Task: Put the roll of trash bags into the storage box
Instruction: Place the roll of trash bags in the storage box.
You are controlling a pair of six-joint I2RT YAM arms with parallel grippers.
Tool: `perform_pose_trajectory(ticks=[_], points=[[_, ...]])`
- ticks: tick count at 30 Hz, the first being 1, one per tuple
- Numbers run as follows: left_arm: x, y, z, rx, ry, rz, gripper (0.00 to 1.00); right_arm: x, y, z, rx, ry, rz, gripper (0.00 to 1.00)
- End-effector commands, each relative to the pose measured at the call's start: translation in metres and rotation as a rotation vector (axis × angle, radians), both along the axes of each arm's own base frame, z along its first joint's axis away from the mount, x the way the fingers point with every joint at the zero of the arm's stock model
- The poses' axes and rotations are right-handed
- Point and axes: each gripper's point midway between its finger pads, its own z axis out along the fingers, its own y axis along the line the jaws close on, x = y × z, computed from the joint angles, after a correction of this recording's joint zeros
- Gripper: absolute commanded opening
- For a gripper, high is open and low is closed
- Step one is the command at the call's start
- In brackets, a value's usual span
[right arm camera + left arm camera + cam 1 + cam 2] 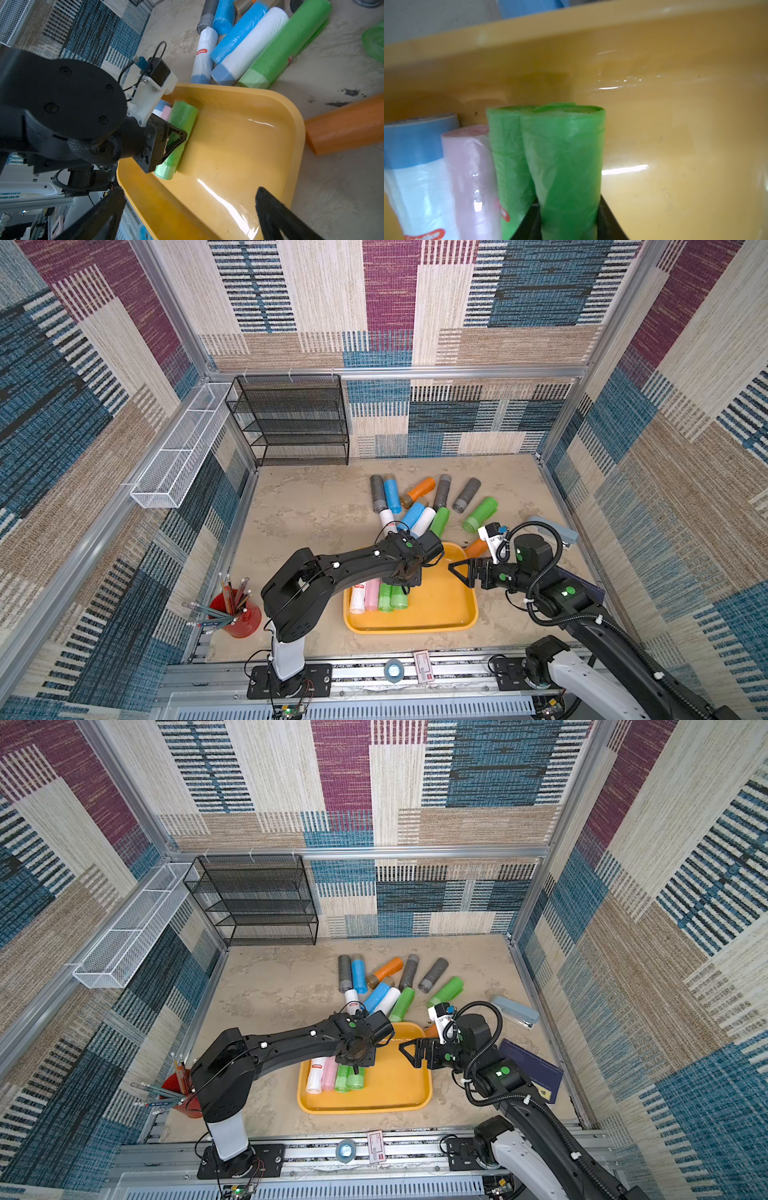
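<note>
Front rail: a tape roll (pixel 393 669) and a small card (pixel 423 666) lie between the two arm bases. A red pencil cup (pixel 237 616) stands near the table's front left corner.

The storage box (pixel 440 614) sits on the table just behind the rail, between the arms. Four rolls lie side by side at its left end: white roll (pixel 358 597), pink roll (pixel 372 593), second green roll (pixel 385 598), then the green roll (pixel 564 155). The left gripper (pixel 568 200) is clamped on the green roll, jaws narrow, one finger on each side. That roll is low inside the box, touching its green neighbour. Whether it touches the box floor cannot be told.

The right gripper (pixel 454 567) hovers over the right part of the box, jaws wide apart, nothing between them.

Beyond the box there is a loose pile of rolls (pixel 424 520) on the table in grey, blue, orange, white and green. An orange roll (pixel 476 547) lies just beside the right wrist. A blue-grey stapler (pixel 515 1012) and a dark booklet (pixel 536 1073) are at the right side.

Far back left: black mesh rack (pixel 291 423) against the wall, and a white wire basket (pixel 183 448) mounted on the left wall.
</note>
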Motion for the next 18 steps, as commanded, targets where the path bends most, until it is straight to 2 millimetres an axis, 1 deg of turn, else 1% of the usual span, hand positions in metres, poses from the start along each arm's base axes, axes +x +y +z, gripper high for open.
perform_pose_trajectory(ticks=[1,8,18], points=[[-0.0007,0.0114,-0.0020,0.052,0.000,0.030,0.36,-0.0003,0.0030,0.0044,0.015,-0.019,0.017,0.99],[-0.0010,0.0137,-0.0065,0.064,0.004,0.039,0.36,-0.0010,0.0030,0.0071,0.022,-0.027,0.018,0.99],[-0.0017,0.0151,-0.0112,0.074,0.008,0.050,0.36,-0.0009,0.0033,0.0056,0.022,-0.024,0.019,0.99]])
